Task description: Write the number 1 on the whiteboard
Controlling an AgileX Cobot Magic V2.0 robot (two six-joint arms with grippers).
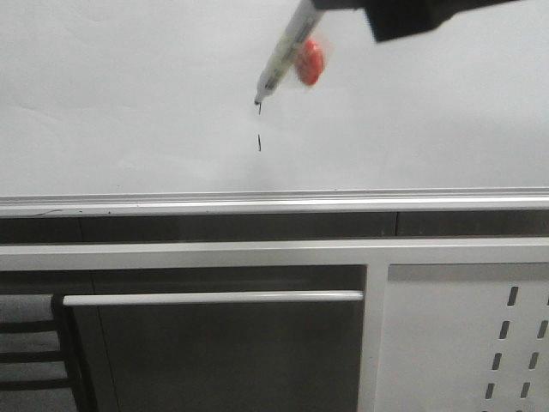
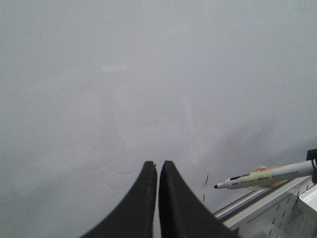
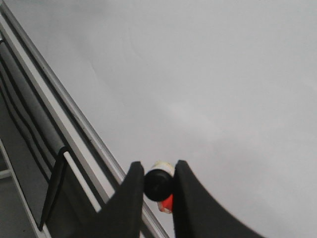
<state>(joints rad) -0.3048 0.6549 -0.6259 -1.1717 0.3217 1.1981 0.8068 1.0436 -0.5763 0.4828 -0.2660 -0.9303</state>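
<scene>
Right gripper [image 3: 158, 184] clamped on a marker [image 1: 281, 53], held tilted, tip against the whiteboard [image 1: 129, 103] or just off it, can't tell. Orange blob [image 1: 310, 62] on the marker barrel. Number 1 [image 1: 258, 142] is only a short black dash just below the tip, above the board's silver rail [image 1: 171, 204]. Left gripper [image 2: 157, 171] fingers together, holding nothing, facing bare board. Slotted white panel [image 1: 463, 343] lower right.

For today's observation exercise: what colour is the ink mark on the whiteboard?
Black: a thin short stroke on the whiteboard, clearest in the front view.
</scene>
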